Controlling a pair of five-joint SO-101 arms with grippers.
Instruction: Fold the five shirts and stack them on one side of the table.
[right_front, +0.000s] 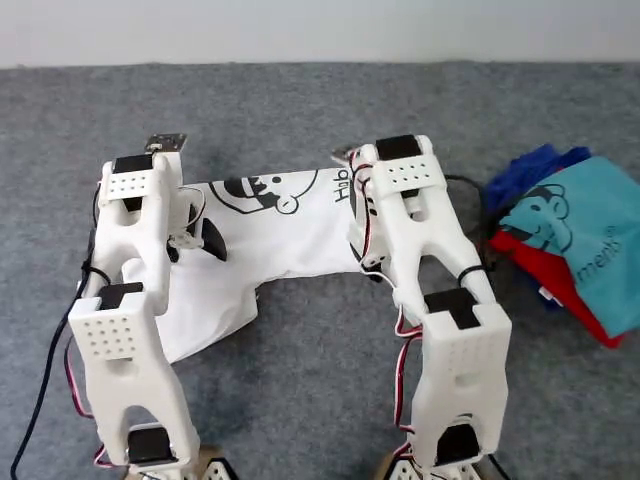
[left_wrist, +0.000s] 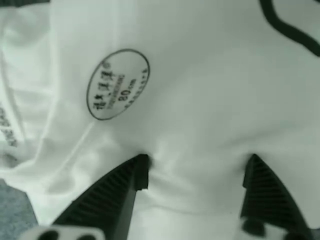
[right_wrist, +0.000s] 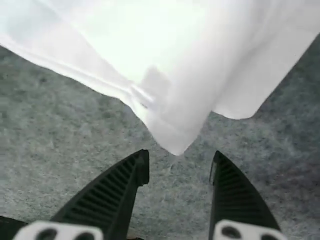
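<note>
Your white shirt (right_front: 270, 235) lies rumpled and partly spread, black print facing up, with a round label on the cloth. Your left gripper (left_wrist: 195, 172) is released, its tips apart against the fabric. Your right gripper (right_wrist: 177, 167) is also released, just off one loose corner of the shirt. Well apart from the shirt on the right arm's side sits the stack of folded shirts (right_front: 570, 240), teal over red and blue. Grey table (right_front: 320, 380) runs along the shirt's near edge.

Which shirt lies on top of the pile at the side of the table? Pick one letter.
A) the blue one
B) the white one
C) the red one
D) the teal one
D: the teal shirt lies on top of the pile, with the red shirt and the blue shirt showing beneath it, while the white shirt lies apart, between the arms.
</note>
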